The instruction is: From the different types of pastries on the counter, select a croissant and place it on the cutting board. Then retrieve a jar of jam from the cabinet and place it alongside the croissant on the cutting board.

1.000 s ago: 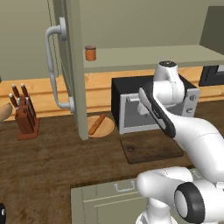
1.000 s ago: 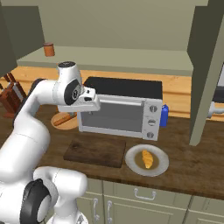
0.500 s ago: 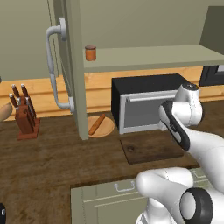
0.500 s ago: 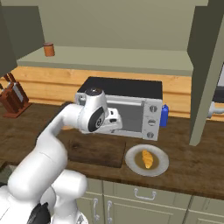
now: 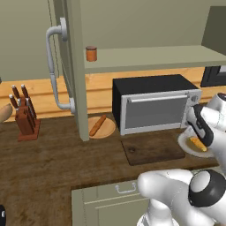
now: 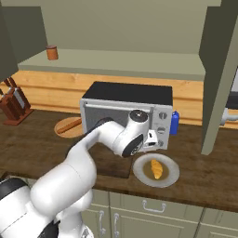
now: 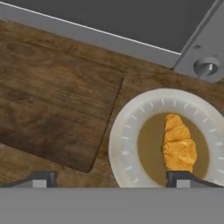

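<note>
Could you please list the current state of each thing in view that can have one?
claw: open, holding nothing.
croissant: lying on the plate, not yet on the cutting board.
cutting board: bare.
cabinet: door open.
jar of jam: upright on the cabinet shelf, lid on.
toaster oven: door closed.

Your arm (image 6: 79, 162) is glossy white, built of thick rounded segments that swell at each joint. Pale white discs with a dark rim cap the joints; you see one at the wrist (image 6: 135, 144) and another low on the base (image 5: 204, 194). A black band runs along the forearm (image 5: 201, 127). The fingers (image 7: 183, 177) are small, dark and square-tipped.
</note>
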Controlling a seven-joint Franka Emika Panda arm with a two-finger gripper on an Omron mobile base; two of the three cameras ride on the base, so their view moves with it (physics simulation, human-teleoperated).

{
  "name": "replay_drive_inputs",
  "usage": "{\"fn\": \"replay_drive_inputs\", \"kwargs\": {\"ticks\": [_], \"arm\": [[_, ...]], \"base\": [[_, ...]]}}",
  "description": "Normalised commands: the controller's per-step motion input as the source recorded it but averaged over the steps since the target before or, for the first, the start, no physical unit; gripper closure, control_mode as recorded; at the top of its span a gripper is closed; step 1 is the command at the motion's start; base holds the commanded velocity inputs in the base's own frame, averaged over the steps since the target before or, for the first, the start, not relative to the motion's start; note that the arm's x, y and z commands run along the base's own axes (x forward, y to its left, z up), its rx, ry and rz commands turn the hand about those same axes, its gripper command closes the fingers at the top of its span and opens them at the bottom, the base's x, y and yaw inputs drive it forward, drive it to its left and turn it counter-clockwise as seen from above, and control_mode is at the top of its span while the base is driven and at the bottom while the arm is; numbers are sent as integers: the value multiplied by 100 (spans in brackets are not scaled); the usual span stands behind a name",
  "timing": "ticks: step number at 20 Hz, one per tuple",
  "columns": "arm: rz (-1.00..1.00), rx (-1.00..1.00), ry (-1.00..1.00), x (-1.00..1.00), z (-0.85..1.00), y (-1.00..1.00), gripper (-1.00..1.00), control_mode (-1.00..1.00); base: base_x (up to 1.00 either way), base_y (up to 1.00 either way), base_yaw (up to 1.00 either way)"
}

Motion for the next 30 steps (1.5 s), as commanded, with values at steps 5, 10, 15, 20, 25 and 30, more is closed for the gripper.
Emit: {"fn": "replay_drive_inputs", "kwargs": {"ticks": [5,10,15,20,25,30], "arm": [[0,-3,16,0,-32,-97,-100,-100],[0,0,4,0,-7,-17,-100,-100],[0,-2,0,30,-32,0,-100,-100],[0,0,0,40,-16,0,-100,-100],[0,-8,2,16,-37,-57,-100,-100],[0,-2,3,13,-30,-37,-100,-100]], "base": [[0,0,0],[0,0,0],[0,0,0],[0,0,0],[0,0,0],[0,0,0]]}}
